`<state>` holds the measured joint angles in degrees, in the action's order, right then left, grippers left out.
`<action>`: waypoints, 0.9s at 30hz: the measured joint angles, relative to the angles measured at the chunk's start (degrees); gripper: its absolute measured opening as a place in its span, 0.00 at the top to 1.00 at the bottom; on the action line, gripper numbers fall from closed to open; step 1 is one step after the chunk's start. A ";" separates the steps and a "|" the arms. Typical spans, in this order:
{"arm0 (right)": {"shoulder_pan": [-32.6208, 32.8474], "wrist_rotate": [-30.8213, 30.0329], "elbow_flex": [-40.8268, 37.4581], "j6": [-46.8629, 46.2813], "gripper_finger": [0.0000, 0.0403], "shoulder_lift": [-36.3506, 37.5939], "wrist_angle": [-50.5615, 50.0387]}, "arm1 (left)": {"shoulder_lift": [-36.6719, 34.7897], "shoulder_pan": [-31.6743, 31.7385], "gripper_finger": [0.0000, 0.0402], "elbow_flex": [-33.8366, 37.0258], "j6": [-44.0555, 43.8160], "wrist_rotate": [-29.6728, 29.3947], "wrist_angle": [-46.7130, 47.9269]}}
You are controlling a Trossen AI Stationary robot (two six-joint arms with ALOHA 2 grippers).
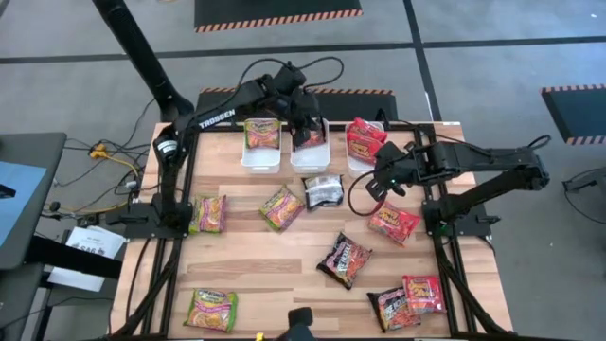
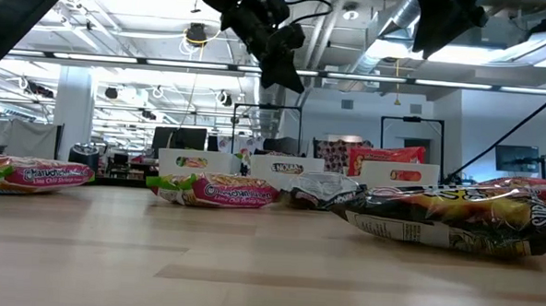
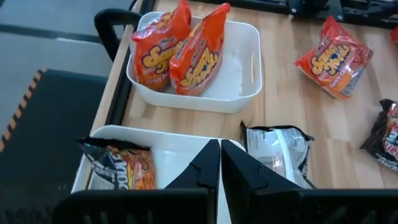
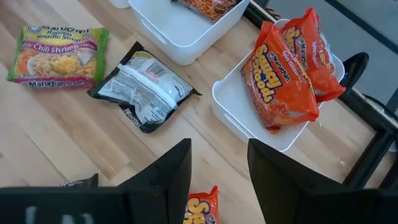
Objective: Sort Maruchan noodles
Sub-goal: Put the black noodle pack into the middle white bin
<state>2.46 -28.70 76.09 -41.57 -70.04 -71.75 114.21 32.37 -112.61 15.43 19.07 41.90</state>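
Note:
Noodle packets lie flat on the table: green-yellow ones, dark ones and red ones. Three white bins stand at the far edge, holding a green packet, a dark packet and two red packets. My left gripper hovers shut over the middle bin, holding nothing. My right gripper hangs open above the table near the right bin, with nothing between its fingers.
The bins sit side by side along the table's far edge. A silver-backed dark packet lies just in front of the middle bin. A red packet lies below my right gripper. Bare wood shows at the table's middle left.

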 joint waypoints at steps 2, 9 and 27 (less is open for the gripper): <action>-0.03 0.06 0.00 0.98 0.55 0.00 0.02 | 0.00 0.00 1.00 0.00 -1.11 0.01 0.20; -0.04 0.63 0.00 3.15 0.55 0.00 0.16 | 0.04 -0.41 1.00 0.00 -3.50 -0.09 2.05; -0.04 0.65 0.00 3.05 0.55 -0.02 0.16 | 0.26 -6.29 0.62 0.00 -16.62 -0.09 6.88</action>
<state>2.42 -28.05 76.09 -38.52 -70.06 -71.59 114.47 26.08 -112.62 -1.20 18.98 48.78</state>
